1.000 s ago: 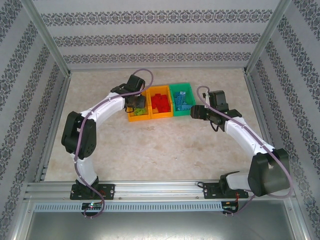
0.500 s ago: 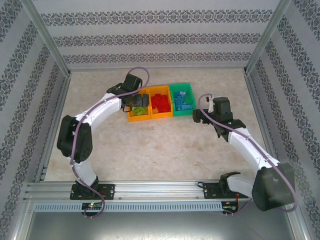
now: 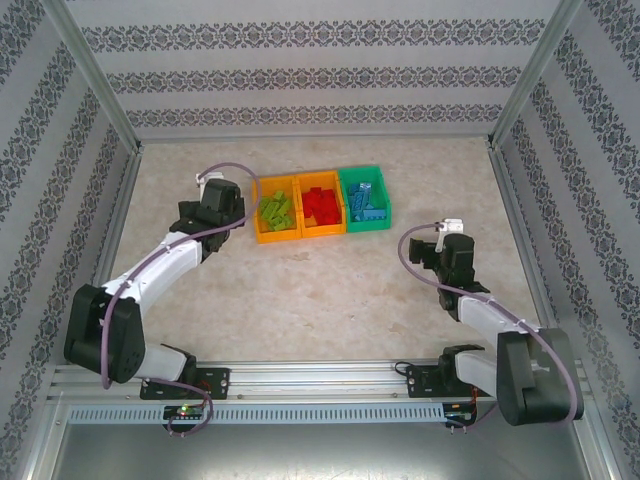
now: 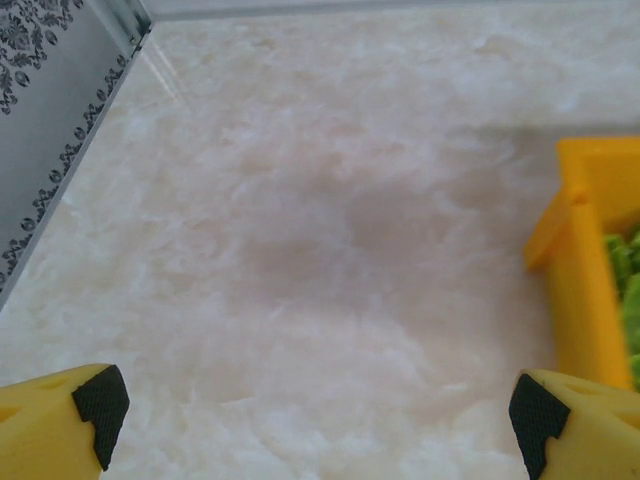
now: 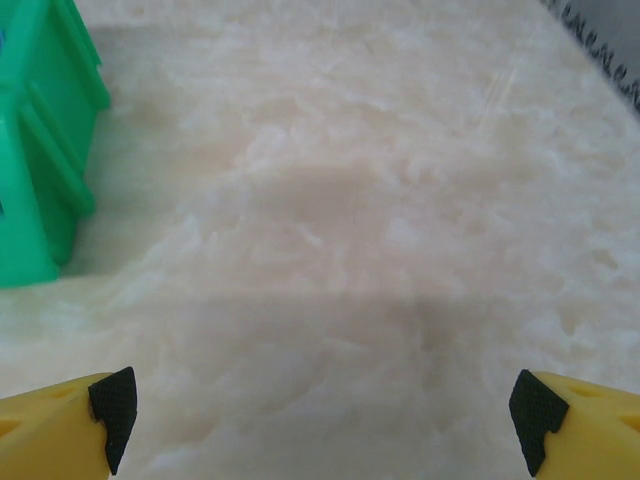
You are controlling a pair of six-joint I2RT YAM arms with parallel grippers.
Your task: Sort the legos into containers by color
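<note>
Studded legos (image 3: 321, 206) in 3 rectangular plastic bins (image 3: 278, 237), left end effector (image 4: 318, 410) and right end effector (image 5: 323, 415) apart

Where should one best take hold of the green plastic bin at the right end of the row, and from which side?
Probably the rim of the green rectangular plastic bin's free right wall, from above, one finger inside, one outside. That wall faces the open right gripper; the left wall stands beside the middle orange-yellow bin.

The orange bin (image 4: 580, 270) and its lime legos (image 4: 628, 285) run off the left wrist view's right edge; the green bin (image 5: 40, 170) is cropped at the right wrist view's left edge.
</note>
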